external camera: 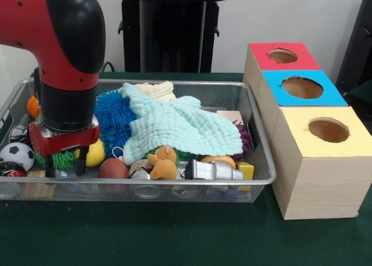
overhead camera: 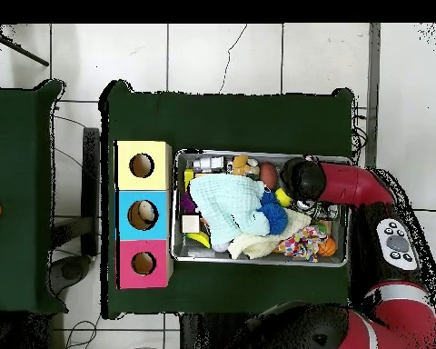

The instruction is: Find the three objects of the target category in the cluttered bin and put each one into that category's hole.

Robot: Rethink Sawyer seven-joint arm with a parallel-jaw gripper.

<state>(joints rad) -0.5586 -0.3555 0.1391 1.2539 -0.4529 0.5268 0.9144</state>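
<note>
Search step in hand, by judgement: red and black gripper [external camera: 65, 164] lowered into the left end of the wire mesh bin [external camera: 258, 135], black fingers [external camera: 82, 160] spread, nothing between them, just beside a yellow ball [external camera: 95, 154] and a brown egg-shaped object [external camera: 113, 168]. Target category not evident, so the task's objects not identifiable; likely partly buried under the pale mint knitted cloth [external camera: 180, 126]. Next: a clear pick, then carriage right to the red, blue and yellow wooden boxes [external camera: 302, 89]. Overhead only: something inside the blue box's hole [overhead camera: 143, 214]; gripper hidden beneath the arm.
</note>
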